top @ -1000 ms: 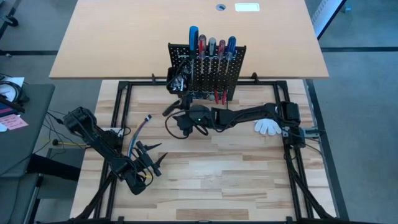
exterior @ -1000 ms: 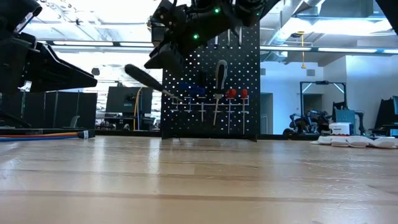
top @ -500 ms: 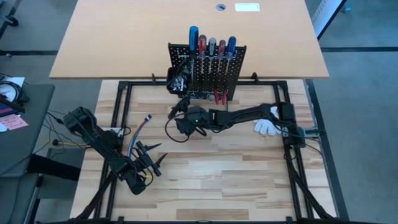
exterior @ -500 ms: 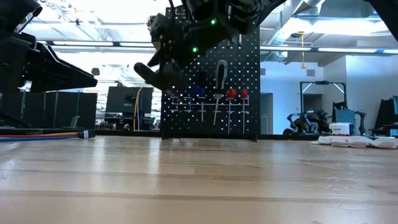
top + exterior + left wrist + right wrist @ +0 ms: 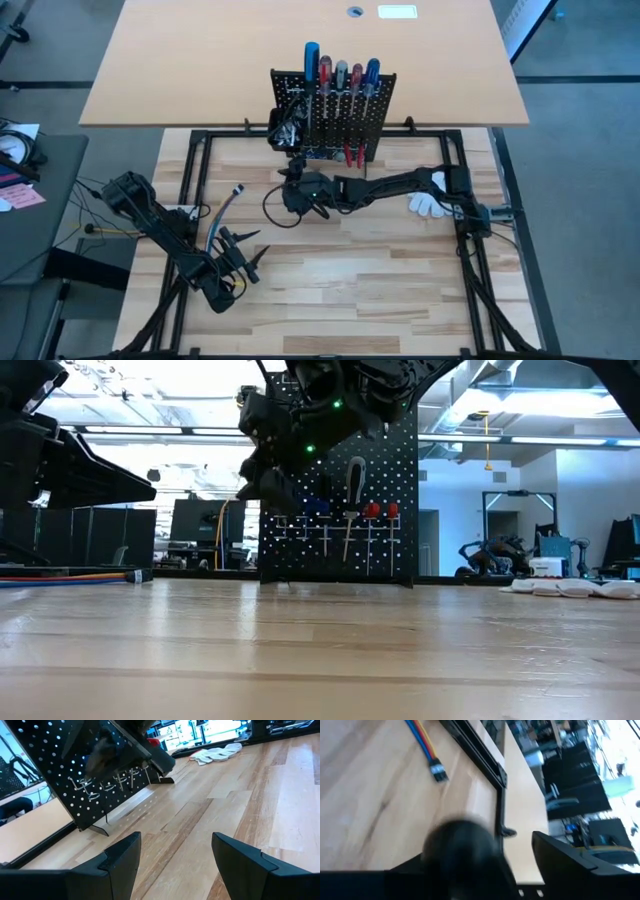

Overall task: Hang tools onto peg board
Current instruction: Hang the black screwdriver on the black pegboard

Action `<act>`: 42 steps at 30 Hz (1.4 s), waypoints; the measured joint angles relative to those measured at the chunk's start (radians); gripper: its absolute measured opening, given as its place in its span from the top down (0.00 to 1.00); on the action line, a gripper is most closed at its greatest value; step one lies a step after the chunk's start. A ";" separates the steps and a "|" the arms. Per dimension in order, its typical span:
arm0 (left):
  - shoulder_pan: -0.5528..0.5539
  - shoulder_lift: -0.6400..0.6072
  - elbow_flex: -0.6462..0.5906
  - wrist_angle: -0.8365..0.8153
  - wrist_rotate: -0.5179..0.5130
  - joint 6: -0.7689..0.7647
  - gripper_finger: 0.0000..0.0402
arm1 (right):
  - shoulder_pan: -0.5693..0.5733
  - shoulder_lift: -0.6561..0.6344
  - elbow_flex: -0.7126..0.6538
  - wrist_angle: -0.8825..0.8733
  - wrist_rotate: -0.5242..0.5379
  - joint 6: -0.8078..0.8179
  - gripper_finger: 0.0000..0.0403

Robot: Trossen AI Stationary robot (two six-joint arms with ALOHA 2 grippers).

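While viewed from above, peg board (image 5: pixel 385 120): carries a row of screwdrivers (image 5: pixel 340 82) already hung.
Right gripper (image 5: pixel 297 186): hovers just in front of the peg board, near its bin side.
Left gripper (image 5: pixel 254 256): waits well in front of the peg board, beside the cable bundle (image 5: pixel 224 212).
Low view, black-handled screwdriver (image 5: pixel 272 486): hangs off the table under the right gripper, close to the peg board, not yet hung.
Left wrist view, claw: fingers apart, nothing between; faces the peg board's front.
Right wrist view, claw: appears clamped on the black handle.
Progress: seems nearly complete; leaves seating this last tool.
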 joint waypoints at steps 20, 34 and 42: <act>0.000 0.000 0.000 0.000 -0.001 -0.002 0.41 | 0.013 -0.099 0.015 -0.006 0.067 0.212 0.68; 0.000 0.000 0.000 0.000 -0.001 -0.004 0.41 | -0.074 -0.167 0.003 0.028 -0.008 0.638 0.69; 0.000 0.000 0.000 0.003 0.000 -0.004 0.41 | -0.045 -0.169 -0.111 0.237 -0.009 0.640 0.69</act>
